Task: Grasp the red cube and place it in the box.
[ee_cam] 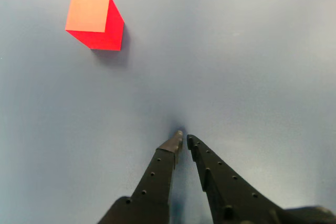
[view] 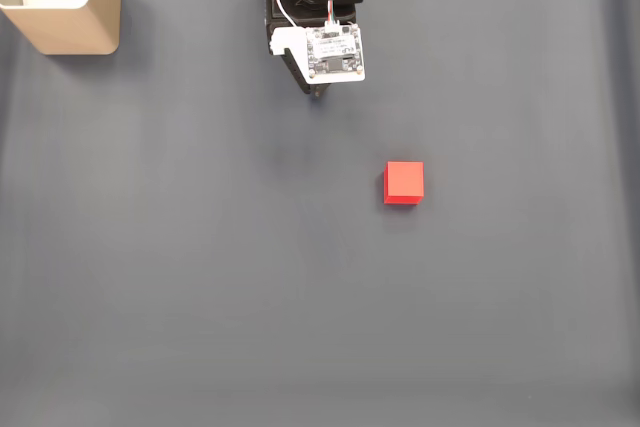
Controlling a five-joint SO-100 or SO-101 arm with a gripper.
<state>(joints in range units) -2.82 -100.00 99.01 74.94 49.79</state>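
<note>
The red cube [view: 404, 183] rests on the dark grey mat right of centre in the fixed view; in the wrist view the red cube [ee_cam: 95, 21] lies at the upper left. My gripper [ee_cam: 185, 139] comes in from the bottom edge of the wrist view, its black fingers nearly touching at the tips, shut with nothing between them, well short of the cube. In the fixed view the gripper [view: 318, 90] pokes out below the arm's white circuit board, up and left of the cube. The tan box [view: 90, 22] with white material inside stands in the top left corner.
The arm's black body and white circuit board [view: 335, 52] hang over the top middle of the mat. The dark grey mat [view: 250, 297] spreads flat across the table, with a fold along its right edge.
</note>
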